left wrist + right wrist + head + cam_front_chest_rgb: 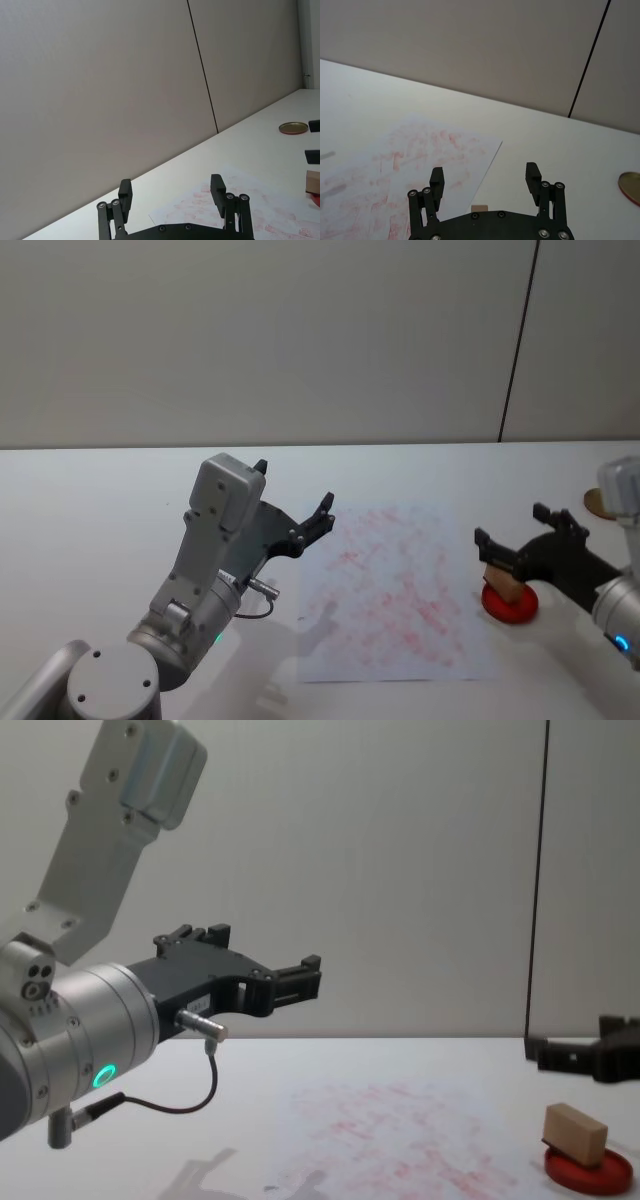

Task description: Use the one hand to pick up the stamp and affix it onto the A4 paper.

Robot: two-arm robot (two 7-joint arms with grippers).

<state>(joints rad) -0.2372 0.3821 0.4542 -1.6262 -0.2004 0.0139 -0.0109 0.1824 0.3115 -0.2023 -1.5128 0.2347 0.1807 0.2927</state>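
Observation:
The stamp (575, 1133), a small tan wooden block, stands on a round red ink pad (592, 1171) at the right of the table, just past the A4 paper's right edge. It also shows as the tan stamp (503, 581) in the head view. My right gripper (515, 528) hovers open a little above the stamp without touching it, and the stamp's top (479, 207) peeks out below the open right gripper (485, 175). The white A4 paper (390, 590) with red smudges lies flat at the centre. My left gripper (312, 523) is held open in the air over the paper's left edge.
A flat gold round lid (597, 502) lies on the table behind the right arm, near the far right. The white table (100, 510) stretches to the left and behind the paper, with a plain wall beyond it.

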